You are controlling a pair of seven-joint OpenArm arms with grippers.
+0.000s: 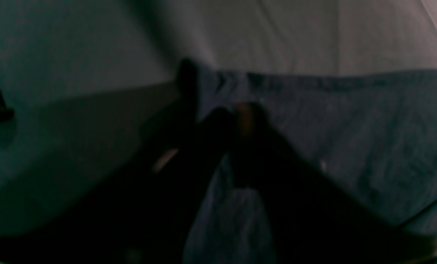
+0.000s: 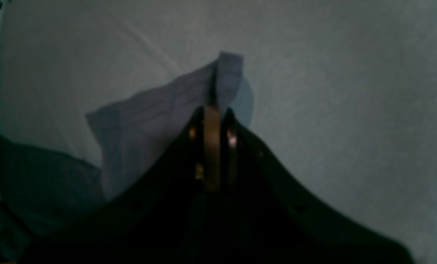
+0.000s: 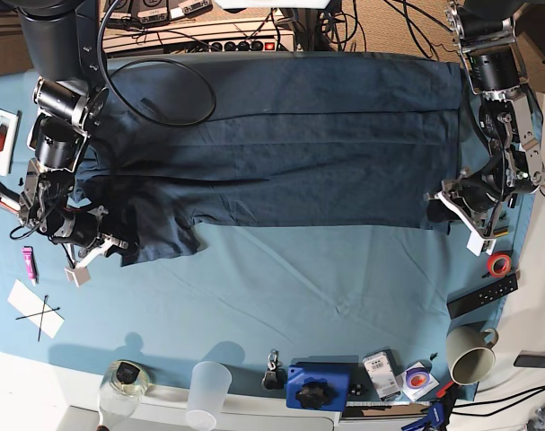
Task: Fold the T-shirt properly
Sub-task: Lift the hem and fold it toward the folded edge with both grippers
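- The T-shirt (image 3: 281, 144) lies spread wide across the far half of the worktop (image 3: 308, 287), which is covered in a lighter teal-blue cloth; its long near edge runs roughly straight from left to right in the base view.
- A short sleeve (image 3: 151, 233) juts toward the near side at the base view's left end, rumpled and darker than the rest.
- The right gripper (image 3: 118, 244) sits at that sleeve's outer edge. In the right wrist view its fingers (image 2: 211, 146) are pressed together on a fold of the sleeve hem, and a flap of fabric (image 2: 159, 110) stands up from them above the cloth.
- The left gripper (image 3: 444, 208) is at the shirt's opposite end, on the base view's right, low at the corner of the garment.
- In the left wrist view, which is dark and blurred, the left fingers (image 1: 218, 124) converge over the edge of the navy fabric (image 1: 350, 128); whether they are pinching it I cannot tell.
- Along the near edge of the worktop stand a clear plastic cup (image 3: 209, 391), a blue box with a black knob (image 3: 319, 388) and a beige mug (image 3: 470, 355).
- A roll of red tape (image 3: 497, 264) lies near the left arm.
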